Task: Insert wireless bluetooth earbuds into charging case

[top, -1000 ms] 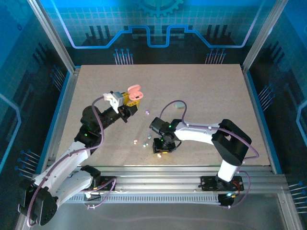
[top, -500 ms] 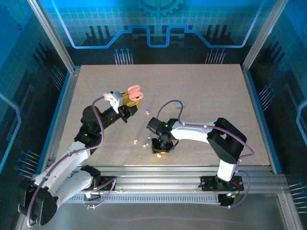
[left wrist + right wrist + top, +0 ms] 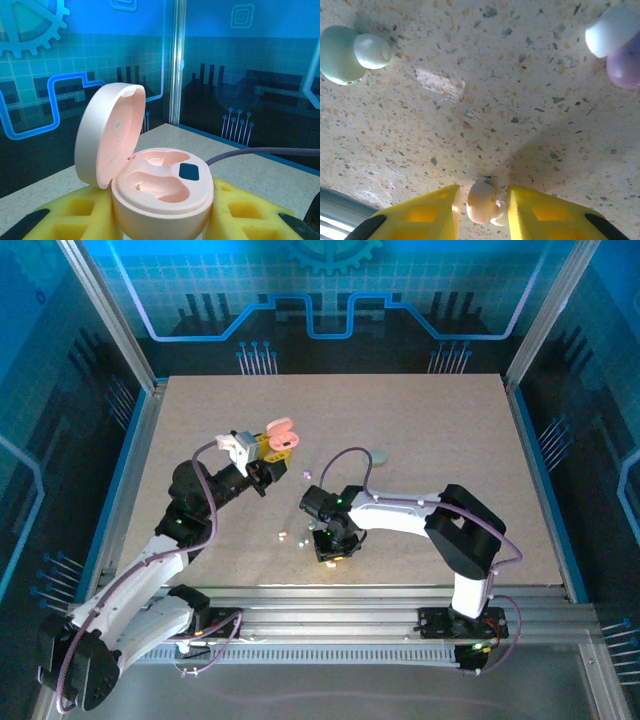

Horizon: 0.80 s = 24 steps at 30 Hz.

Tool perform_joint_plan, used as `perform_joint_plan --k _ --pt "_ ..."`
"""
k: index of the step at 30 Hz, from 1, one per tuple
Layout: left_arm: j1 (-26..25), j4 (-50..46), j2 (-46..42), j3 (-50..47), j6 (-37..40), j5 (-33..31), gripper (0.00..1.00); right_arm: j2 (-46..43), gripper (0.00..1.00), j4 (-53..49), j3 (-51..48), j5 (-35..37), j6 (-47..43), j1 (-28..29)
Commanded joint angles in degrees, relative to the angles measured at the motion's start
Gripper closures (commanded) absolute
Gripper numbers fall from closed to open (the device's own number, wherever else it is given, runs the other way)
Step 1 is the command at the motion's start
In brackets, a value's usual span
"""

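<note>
My left gripper (image 3: 272, 446) is raised above the table and is shut on a pink charging case (image 3: 160, 186), squeezed between its yellow fingers (image 3: 82, 215). The case's lid stands open and both wells are bare. Seen from above, the case (image 3: 281, 434) is left of centre. My right gripper (image 3: 331, 551) points down at the table near the front. In the right wrist view a pink earbud (image 3: 481, 202) with a white tip lies on the table, and the two yellow fingers (image 3: 432, 212) are closing on either side of it.
A mint earbud (image 3: 342, 54) and a purple earbud (image 3: 626, 67) lie further out on the speckled table (image 3: 485, 90). Small earbuds (image 3: 284, 535) sit left of the right gripper. A pale oval case (image 3: 378, 455) lies behind the right arm.
The right arm slid slightly left and its jaws narrowed onto the pink earbud. The left arm and its case have not moved.
</note>
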Motion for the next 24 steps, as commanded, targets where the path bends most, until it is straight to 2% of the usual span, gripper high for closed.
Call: perform_joint_plan --k 1,24 --pt "0.26 0.79 -0.21 -0.55 0.26 -0.31 0.65 1.42 0.69 -3.68 1.94 1.69 -1.98 1.09" --pt "0.29 0.76 -0.11 -0.64 -0.1 -0.31 0.65 5.16 0.74 -7.08 5.22 2.77 -4.41 2.59"
